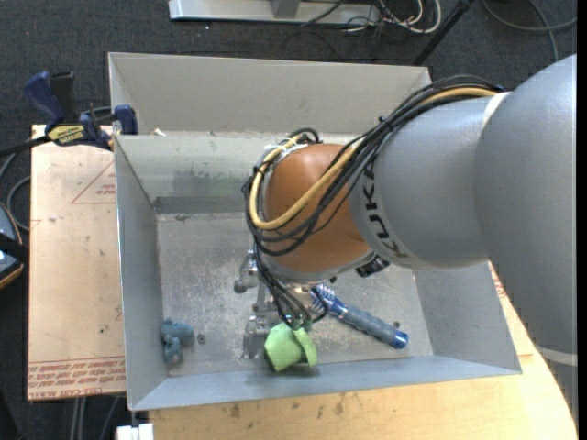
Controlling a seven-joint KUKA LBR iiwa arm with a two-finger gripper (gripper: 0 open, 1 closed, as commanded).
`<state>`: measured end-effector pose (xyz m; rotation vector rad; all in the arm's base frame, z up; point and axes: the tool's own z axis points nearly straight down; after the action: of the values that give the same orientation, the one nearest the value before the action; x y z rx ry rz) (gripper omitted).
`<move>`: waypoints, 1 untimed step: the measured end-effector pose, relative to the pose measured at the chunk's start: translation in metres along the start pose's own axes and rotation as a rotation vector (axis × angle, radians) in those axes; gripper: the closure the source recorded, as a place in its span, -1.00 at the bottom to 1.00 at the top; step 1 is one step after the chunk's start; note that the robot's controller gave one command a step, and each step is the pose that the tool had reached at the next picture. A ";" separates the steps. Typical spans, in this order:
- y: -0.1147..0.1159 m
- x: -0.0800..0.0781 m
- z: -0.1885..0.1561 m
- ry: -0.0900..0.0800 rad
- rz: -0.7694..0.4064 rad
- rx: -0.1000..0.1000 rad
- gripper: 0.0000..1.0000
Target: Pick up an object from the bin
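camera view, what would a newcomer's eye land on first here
The big grey arm with its orange wrist cover reaches in from the right and covers the middle of the bin. Under it the gripper sits low by the bin's near wall, right beside a bright green crumpled lump. A blue pen-like stick lies just to the right, and a small grey-blue piece sits alone in the near left corner.

1. Big grey arm (468, 181) reaches in from the right, bent down and leftward.
2. At its wrist, the orange cover (307, 214), looped with black and yellow cables (261, 214).
3. Below that, the gripper (261, 328) points down, low on the near side.
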<state>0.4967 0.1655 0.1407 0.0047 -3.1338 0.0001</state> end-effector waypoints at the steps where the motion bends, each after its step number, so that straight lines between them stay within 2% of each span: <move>1: -0.077 -0.002 0.063 -0.010 -0.125 -0.001 -1.00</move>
<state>0.4982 0.0881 0.0777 0.2015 -3.1373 -0.0016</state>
